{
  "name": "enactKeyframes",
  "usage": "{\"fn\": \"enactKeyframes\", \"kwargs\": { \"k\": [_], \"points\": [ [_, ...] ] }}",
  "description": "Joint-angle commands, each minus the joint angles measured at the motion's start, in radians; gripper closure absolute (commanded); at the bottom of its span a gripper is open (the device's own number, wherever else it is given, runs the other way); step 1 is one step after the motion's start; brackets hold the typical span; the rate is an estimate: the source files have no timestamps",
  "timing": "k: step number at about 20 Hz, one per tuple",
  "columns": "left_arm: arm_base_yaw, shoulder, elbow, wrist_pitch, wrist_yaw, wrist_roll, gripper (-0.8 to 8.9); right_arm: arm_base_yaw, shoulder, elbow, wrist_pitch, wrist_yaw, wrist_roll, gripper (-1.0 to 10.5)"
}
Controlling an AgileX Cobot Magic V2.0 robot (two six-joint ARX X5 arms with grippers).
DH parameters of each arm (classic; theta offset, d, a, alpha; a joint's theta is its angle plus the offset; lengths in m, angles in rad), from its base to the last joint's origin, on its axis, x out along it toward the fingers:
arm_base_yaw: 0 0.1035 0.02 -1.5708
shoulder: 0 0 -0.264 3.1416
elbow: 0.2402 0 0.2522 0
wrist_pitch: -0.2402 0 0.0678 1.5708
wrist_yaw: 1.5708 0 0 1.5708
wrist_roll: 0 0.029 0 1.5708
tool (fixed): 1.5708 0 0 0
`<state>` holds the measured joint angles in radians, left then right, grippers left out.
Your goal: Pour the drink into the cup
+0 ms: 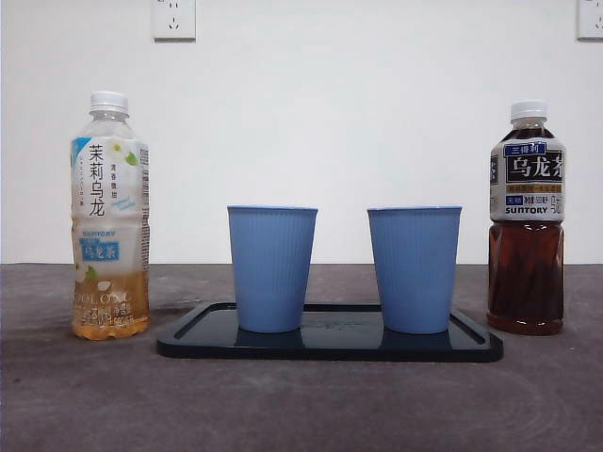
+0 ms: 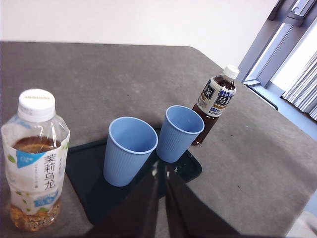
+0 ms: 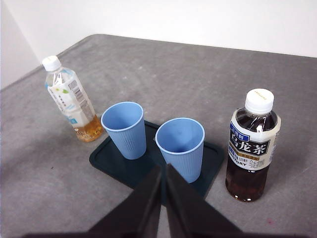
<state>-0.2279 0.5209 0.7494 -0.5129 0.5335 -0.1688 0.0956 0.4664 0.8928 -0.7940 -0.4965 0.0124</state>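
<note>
Two blue ribbed cups stand upright and empty on a dark tray point(image 1: 330, 347): the left cup point(image 1: 271, 268) and the right cup point(image 1: 415, 268). A pale tea bottle point(image 1: 109, 217) with a white cap, about a quarter full, stands on the table left of the tray. A dark oolong tea bottle point(image 1: 526, 221), nearly full and capped, stands right of it. My left gripper point(image 2: 161, 169) hangs shut above the tray's near side, in front of the cups point(image 2: 130, 148) and beside the pale bottle point(image 2: 35, 158). My right gripper point(image 3: 163, 168) is shut too, just short of the right cup point(image 3: 181, 146) and left of the dark bottle point(image 3: 250, 144). Neither gripper holds anything.
The grey table point(image 1: 301, 414) runs to a white wall with two sockets point(image 1: 173, 17). In the left wrist view the table's far edge point(image 2: 277, 119) borders a window. No arm shows in the front view.
</note>
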Motion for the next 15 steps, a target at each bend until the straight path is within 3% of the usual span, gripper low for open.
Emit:
{"fn": "enactKeyframes", "kwargs": {
  "k": [1, 8, 11, 15],
  "points": [
    [-0.004, 0.002, 0.019, 0.012, 0.009, 0.033, 7.40, 0.002, 0.005, 0.014, 0.006, -0.002, -0.019, 9.1],
    [-0.004, 0.002, 0.019, 0.012, 0.009, 0.049, 3.92, 0.002, 0.005, 0.014, 0.006, -0.002, 0.019, 4.8],
    [-0.004, 0.002, 0.019, 0.013, 0.009, 0.049, 3.13, 0.002, 0.005, 0.014, 0.007, -0.002, 0.039, 4.2],
    [-0.004, 0.002, 0.019, 0.013, 0.009, 0.048, 3.14, 0.002, 0.005, 0.014, 0.007, -0.002, 0.054, 4.2]
  ]
}}
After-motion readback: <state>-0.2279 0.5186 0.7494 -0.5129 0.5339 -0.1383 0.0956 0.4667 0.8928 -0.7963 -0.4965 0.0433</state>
